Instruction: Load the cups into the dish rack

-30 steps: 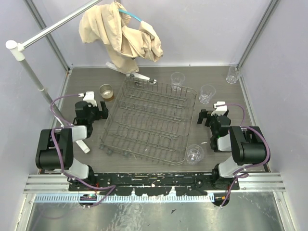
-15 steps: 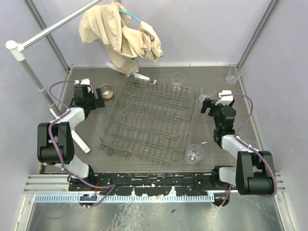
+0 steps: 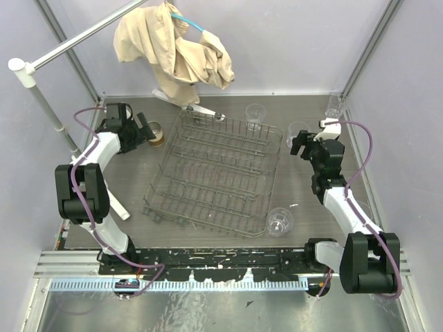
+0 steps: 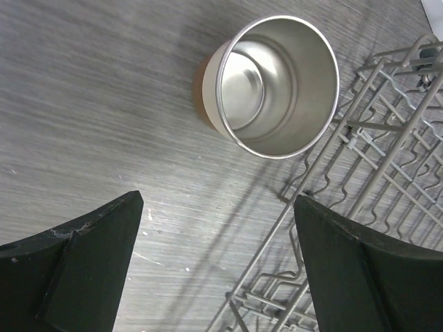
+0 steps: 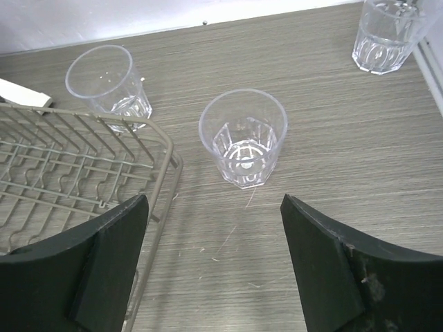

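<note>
- No text, label, brand name, number or sign can be read in any view.
- Tan-brown cup point(image 4: 277, 83), just beside the dish rack point(image 4: 387, 173): no readable marking on its outer wall or metal inside.
- Clear tumblers point(image 5: 243, 138) near the dish rack's corner: only moulded facets, no lettering.

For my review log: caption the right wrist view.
Open right gripper faces an upright clear cup beside a corner of the dish rack.
</note>
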{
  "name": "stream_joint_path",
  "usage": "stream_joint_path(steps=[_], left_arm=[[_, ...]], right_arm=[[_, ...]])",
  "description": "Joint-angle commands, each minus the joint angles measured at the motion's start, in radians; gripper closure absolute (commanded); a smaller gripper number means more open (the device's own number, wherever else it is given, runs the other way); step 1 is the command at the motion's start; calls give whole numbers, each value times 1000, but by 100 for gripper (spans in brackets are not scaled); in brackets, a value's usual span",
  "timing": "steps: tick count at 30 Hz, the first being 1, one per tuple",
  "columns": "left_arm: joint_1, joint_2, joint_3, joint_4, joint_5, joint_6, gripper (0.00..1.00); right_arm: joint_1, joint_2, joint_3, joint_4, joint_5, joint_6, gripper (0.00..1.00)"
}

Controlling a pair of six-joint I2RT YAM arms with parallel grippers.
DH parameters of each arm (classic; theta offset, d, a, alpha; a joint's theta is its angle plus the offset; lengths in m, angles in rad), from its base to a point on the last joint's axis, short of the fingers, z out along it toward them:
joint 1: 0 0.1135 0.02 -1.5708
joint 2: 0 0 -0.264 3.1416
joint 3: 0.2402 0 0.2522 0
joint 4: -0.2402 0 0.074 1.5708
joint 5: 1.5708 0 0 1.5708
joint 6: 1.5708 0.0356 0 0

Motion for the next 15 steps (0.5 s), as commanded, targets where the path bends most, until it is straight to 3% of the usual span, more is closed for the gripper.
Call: stream_joint_path(steps=[1,9,15], left_arm=[[4,11,38,-75,13,-118,1],[4,47,144,-112,-14,-166,3],[4,122,249,-188,-44,-182,11]], right_arm=[[9,-55,44,-43,-35,70,18],[17,-87,57,-65,-36,69,19],[19,-92,66,-75,-26,71,19]])
